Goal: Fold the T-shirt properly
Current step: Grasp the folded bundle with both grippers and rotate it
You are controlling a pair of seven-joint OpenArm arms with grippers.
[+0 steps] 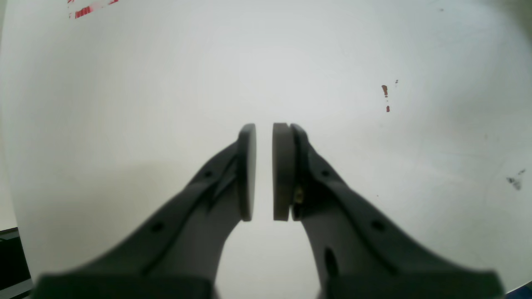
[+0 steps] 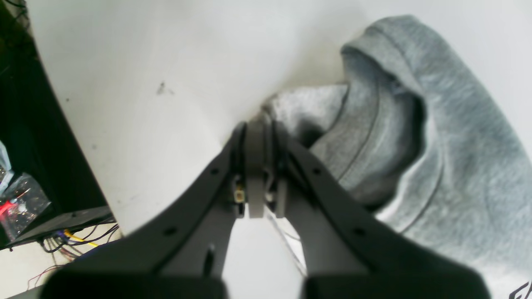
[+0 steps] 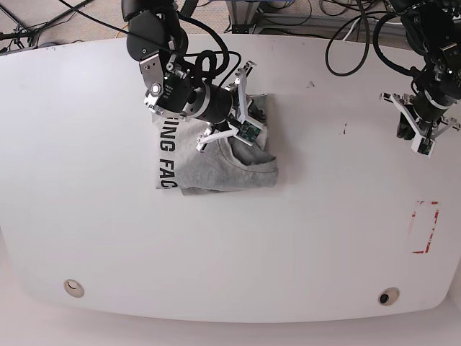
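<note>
The T-shirt (image 3: 209, 155) lies bunched near the table's (image 3: 302, 245) far edge, toward its left end. The right gripper (image 2: 259, 128) is pinched tight on a fold of its grey cloth. The left gripper (image 1: 264, 170) hangs over bare table near the right edge, pads almost together, holding nothing.

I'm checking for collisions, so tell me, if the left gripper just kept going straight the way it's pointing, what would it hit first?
Most likely the bare white table. The left gripper holds nothing, and its wrist view shows only tabletop ahead, with small red marks off to one side. Depth is unclear.
</note>
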